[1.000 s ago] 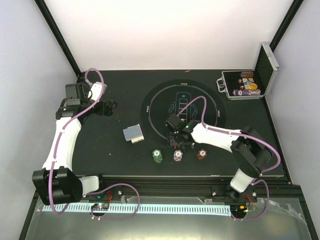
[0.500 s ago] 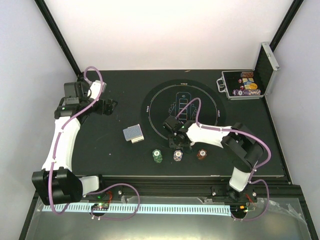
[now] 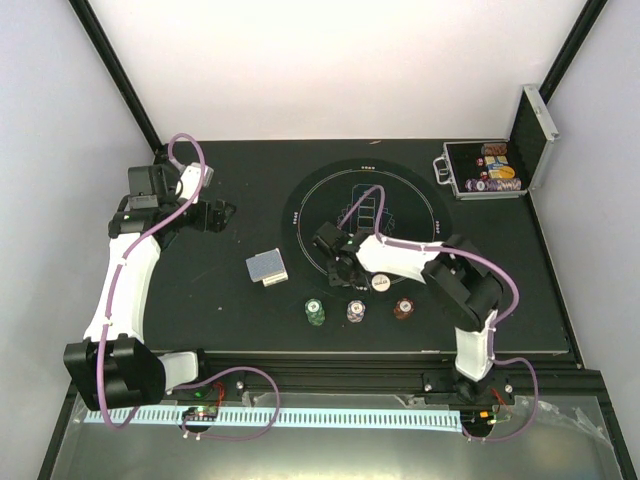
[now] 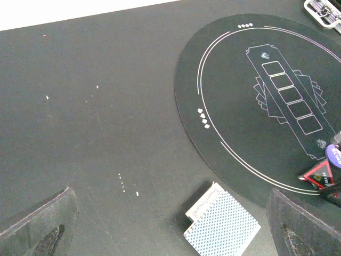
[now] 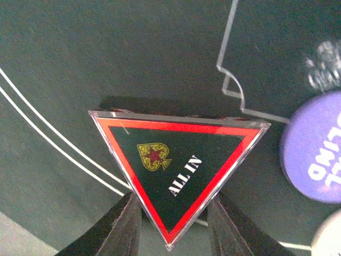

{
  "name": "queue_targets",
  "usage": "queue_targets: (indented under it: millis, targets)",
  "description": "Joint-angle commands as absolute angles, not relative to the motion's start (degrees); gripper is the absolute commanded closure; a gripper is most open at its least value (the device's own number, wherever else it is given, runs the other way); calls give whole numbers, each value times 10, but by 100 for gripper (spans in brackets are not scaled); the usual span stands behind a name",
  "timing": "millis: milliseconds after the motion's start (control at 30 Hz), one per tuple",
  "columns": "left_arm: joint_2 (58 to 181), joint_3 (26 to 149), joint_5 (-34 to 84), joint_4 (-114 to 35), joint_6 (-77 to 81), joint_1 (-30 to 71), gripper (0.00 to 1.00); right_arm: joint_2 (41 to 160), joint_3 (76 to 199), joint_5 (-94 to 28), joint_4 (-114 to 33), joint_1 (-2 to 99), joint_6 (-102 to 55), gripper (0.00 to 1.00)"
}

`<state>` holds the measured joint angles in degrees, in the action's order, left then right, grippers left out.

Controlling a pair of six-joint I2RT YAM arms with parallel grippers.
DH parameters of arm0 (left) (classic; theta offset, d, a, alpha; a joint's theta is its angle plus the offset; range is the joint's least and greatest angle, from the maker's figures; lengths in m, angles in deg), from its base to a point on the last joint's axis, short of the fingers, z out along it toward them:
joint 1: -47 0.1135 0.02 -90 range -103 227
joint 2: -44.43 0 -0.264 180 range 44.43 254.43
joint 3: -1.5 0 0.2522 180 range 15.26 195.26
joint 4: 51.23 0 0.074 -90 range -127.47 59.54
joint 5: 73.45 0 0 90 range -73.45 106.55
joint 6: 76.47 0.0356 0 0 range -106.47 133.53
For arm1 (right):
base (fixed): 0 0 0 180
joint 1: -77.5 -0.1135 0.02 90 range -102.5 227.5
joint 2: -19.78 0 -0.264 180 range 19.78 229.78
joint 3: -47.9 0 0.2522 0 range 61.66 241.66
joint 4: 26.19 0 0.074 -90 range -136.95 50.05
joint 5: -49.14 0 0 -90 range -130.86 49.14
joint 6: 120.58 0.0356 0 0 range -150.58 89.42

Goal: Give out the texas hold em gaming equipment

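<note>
The red triangle (image 5: 178,165), marked ALL IN, is held just above the round mat (image 5: 80,64) with its lower corner between my right gripper's (image 5: 175,205) fingers, which press both slanted edges. A blue disc (image 5: 314,149) and a white disc (image 5: 327,237) lie to its right. In the top view the right gripper (image 3: 338,262) is at the mat's near left edge, with the white disc (image 3: 380,283) beside it. Green (image 3: 315,313), purple (image 3: 356,312) and brown (image 3: 403,308) chips sit in a row near the front. The card deck (image 4: 222,224) lies below my open left gripper (image 4: 170,213).
A silver-edged case (image 3: 487,170) with coloured chips stands open at the back right. The left gripper (image 3: 215,215) hovers at the table's left side. The printed mat (image 3: 400,190) covers the middle of the black table.
My right gripper has slid left along the mat's near edge, uncovering the white disc, and its fingers have closed in on the red triangle. The left arm has not moved.
</note>
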<state>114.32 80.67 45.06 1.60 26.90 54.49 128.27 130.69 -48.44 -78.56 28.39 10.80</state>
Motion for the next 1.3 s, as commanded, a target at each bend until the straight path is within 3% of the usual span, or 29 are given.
queue_targets:
  millis: [0,500,700,867,1067,1267]
  targets:
    - [1143,829,465,37,266,550,1,1337,1367,-493,-758,290,80,65]
    - [1143,863,459,78,271,561,1,1563,1714,-501,-834,314,-5,66]
    - [1146,872,459,95,275,564,1,1620,1801,-493,-853,328,-11,66]
    - [1146,883,461,109,281,570,1,1640,1861,-477,-870,330,-35,59]
    - [1151,882,461,119,286,576,1,1547,1807,-500,-881,332,-53,45]
    - [1157,871,465,129,286,577,1,1367,1566,-529,-842,345,-31,36]
